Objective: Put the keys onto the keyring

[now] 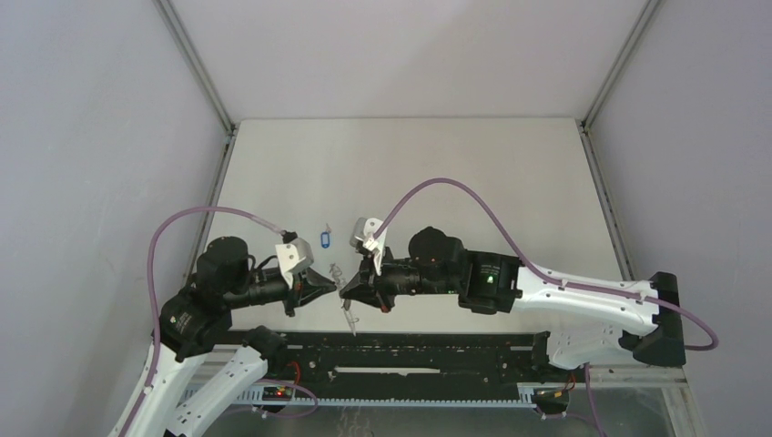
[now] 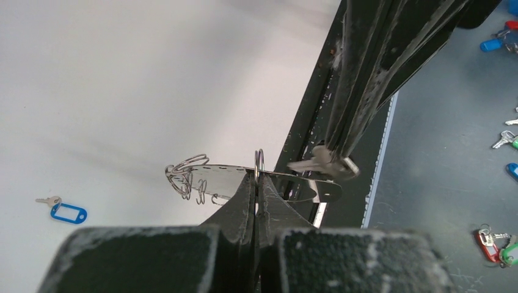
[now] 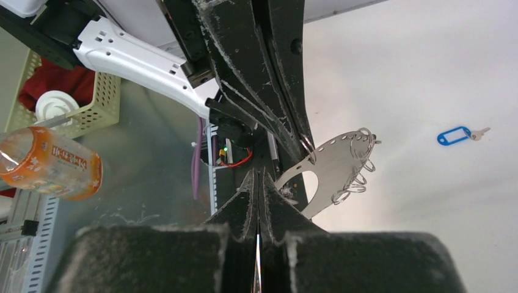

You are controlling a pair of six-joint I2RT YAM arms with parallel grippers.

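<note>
Left gripper (image 2: pixel 255 183) clamps the keyring (image 2: pixel 226 178) by its edge; right gripper (image 2: pixel 336 160) pinches a key (image 2: pixel 305 163) just beside; blue key (image 1: pixel 326 238) lies apart on open table (image 1: pixel 455 173)

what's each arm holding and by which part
The left gripper holds the keyring by a ring on its edge; the right gripper holds a small silver key by one end, which end unclear.

**Off-white matte flat tabletop (image 1: pixel 473 164)**
One loose item: small silver key with blue plastic tag (image 1: pixel 325 237), lying flat on the left part, apart from the black slotted mounting rail (image 1: pixel 428 350) fixed along the near edge.
</note>
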